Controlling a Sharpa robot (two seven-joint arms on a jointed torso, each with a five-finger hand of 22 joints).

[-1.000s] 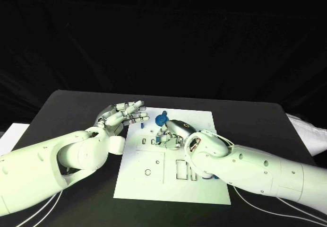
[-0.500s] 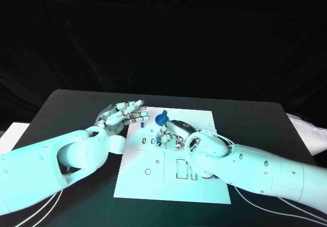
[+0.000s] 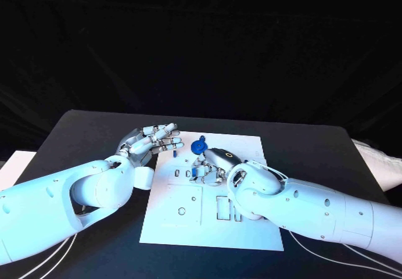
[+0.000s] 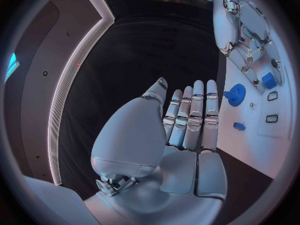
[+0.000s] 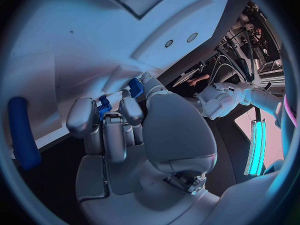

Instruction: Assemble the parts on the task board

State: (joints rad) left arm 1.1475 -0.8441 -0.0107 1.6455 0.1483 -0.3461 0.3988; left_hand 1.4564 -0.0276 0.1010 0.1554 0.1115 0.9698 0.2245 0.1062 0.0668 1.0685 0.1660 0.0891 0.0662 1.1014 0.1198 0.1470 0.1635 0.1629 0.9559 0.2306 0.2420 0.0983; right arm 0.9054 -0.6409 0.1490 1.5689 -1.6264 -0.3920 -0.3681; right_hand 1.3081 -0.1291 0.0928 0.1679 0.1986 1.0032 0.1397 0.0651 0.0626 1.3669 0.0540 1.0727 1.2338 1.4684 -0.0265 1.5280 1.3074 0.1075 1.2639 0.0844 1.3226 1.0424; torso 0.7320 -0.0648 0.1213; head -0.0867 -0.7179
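The white task board lies in the middle of the black table. My right hand is bent down over the board's far half, its fingers curled around a small blue part, which also shows under the fingertips. A round blue part stands just beyond that hand, also seen from the left wrist. My left hand hovers at the board's far left corner, fingers straight and holding nothing. A short blue peg lies by the board's left edge.
Empty slots and holes mark the board's near half. Another blue piece peeks out beside my right forearm. A square blue part sits in the board near the right hand. Bare black table surrounds the board.
My right hand has shifted slightly toward the board's left with the small blue part under its fingers. The left hand has stayed where it was.
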